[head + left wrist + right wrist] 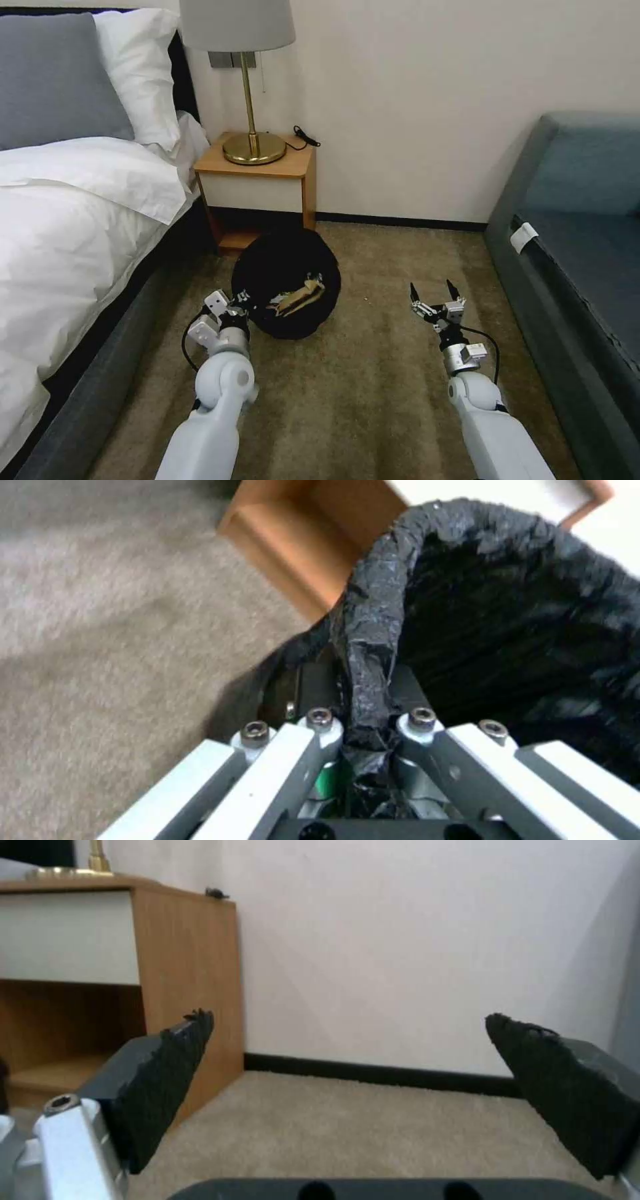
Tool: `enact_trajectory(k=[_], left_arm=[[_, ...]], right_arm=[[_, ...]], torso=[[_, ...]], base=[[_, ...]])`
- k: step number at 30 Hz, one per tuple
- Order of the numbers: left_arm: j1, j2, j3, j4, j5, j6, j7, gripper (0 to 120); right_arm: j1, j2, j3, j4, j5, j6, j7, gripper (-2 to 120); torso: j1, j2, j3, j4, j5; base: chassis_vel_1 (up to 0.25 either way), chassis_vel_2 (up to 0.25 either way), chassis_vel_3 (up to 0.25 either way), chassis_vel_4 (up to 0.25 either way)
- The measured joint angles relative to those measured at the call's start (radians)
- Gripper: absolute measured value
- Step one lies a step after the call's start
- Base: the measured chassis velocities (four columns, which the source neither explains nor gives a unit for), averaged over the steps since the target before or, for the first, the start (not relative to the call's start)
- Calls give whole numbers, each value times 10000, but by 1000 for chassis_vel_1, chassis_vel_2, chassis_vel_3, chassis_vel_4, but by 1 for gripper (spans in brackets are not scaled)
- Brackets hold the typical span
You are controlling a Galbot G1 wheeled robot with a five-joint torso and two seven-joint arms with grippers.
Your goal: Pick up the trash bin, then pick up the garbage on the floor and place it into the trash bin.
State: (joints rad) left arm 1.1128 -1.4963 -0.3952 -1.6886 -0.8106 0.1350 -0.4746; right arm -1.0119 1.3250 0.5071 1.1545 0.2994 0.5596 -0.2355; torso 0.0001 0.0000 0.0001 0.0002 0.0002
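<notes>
Head view
Trash bin [287,280]: low centre of the frame, held up off the carpet [373,400] just in front of the nightstand [257,187]. Its round, black-lined mouth faces up toward the camera and appears tipped slightly; no long axis is apparent in its round outline.
Garbage [297,300]: tan and dark wrapper pieces lie inside the bin near its lower rim, the longest piece running diagonally from lower left to upper right.
Left gripper [241,301]: at the bin's lower left rim, clamped on the bag-covered edge.
Right gripper [435,293]: right of centre, above bare carpet, well apart from the bin, fingers spread and holding nothing.
Surroundings: bed [73,200] at the left, lamp [247,87] on the nightstand, sofa [580,267] at the right.

Left wrist view
Trash bin [513,615]: fills the upper right of the frame; the crinkled black bag over its rim [377,630] runs down from the top centre into the gripper.
Left gripper [360,700]: at the lower centre, jaws closed onto the rim, one on each side of the bag-covered wall.
Nightstand [300,545]: upper centre, just behind the bin.

Right wrist view
Right gripper [347,1075]: pads wide apart at the lower left and lower right, nothing between them.
Nightstand [133,980]: left of the frame, against the wall [413,940].
</notes>
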Motion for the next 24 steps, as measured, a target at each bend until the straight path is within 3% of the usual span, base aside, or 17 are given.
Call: enact_trajectory(k=[6, 10, 21, 24], left_arm=[[-428, -408, 41, 1087, 86, -108, -124, 4], [-617, -471, 43, 1334, 140, -149, -150, 4], [-725, -364, 143, 1453, 56, 14, -152, 4], [-715, -376, 142, 1422, 50, 44, -208, 11]], right_arm=[[-58, 6, 83, 104, 0, -33, 6, 100], [-143, 5, 151, 173, 18, -33, 4, 100], [-470, -41, 279, 277, 25, 92, -96, 100], [-518, -47, 307, 329, 28, 97, -100, 100]], torso=[[0, 0, 0, -3, -2], [0, 0, 0, -1, -1], [0, 0, -1, -2, -1], [0, 0, -1, -3, -1]], base=[[0, 0, 0, 0], [0, 0, 0, 0], [0, 0, 0, 0], [0, 0, 0, 0]])
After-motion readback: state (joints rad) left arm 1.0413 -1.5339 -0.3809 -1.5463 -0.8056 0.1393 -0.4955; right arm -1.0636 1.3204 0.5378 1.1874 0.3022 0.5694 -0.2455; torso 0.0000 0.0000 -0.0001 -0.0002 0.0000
